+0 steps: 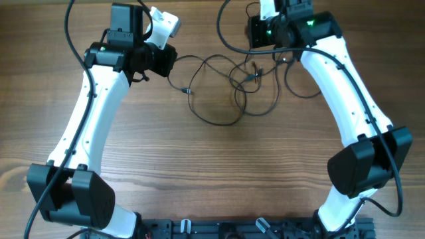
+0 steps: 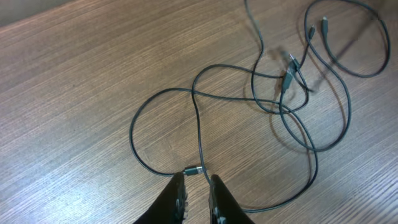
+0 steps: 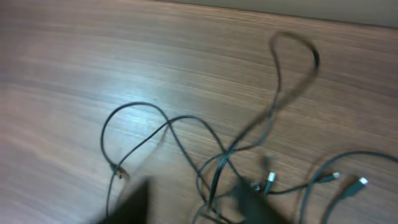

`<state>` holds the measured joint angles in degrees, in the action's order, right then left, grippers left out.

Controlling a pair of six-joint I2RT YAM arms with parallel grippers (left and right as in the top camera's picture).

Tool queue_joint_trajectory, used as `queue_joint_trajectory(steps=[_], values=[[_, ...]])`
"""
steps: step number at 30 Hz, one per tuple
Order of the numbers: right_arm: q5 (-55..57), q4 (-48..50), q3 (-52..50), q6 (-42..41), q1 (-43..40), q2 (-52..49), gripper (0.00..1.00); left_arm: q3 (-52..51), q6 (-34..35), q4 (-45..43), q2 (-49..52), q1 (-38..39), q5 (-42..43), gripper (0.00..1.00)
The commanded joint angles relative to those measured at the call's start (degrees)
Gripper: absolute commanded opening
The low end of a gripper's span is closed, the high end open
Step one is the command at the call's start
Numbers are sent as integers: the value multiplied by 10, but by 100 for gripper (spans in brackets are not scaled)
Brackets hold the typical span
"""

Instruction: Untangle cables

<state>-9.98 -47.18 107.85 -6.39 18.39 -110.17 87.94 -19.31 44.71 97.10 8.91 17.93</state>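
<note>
Thin black cables (image 2: pixel 198 127) on a wooden table (image 1: pixel 212 172) lie clear of the nearly closed left tool (image 2: pixel 196 180); the right tool (image 3: pixel 193 194) is spread open.

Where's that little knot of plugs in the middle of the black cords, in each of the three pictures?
Overhead: the knot of plugs sits in the upper part, a little right of centre.
Left wrist: the knot is in the upper right.
Right wrist: the knot is low, right of centre, and blurred.
Shared landmark: the wood-grain table beneath it.
</note>
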Motion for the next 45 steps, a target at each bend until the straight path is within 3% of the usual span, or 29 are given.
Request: queue_joint_trajectory(steps=[1, 9, 17, 27, 36, 42, 45], values=[[4, 0, 8, -17, 5, -11, 92, -3, 5, 4, -14, 0, 11, 15], [16, -15, 8, -15, 5, -11, 94, -3, 5, 4, -14, 0, 11, 15], [149, -104, 7, -161, 5, -11, 95, -3, 5, 6, -14, 0, 11, 15], [202, -144, -40, -323, 6, -11, 95, -3, 5, 6, -16, 0, 11, 15], [250, -101, -82, -274, 21, -11, 94, -3, 5, -33, -33, 0, 10, 17], [258, -70, -82, -221, 24, -11, 93, -3, 5, -126, -41, 0, -11, 35], [291, -77, -82, -221, 24, -11, 91, -3, 5, -140, -42, 0, -36, 37]])
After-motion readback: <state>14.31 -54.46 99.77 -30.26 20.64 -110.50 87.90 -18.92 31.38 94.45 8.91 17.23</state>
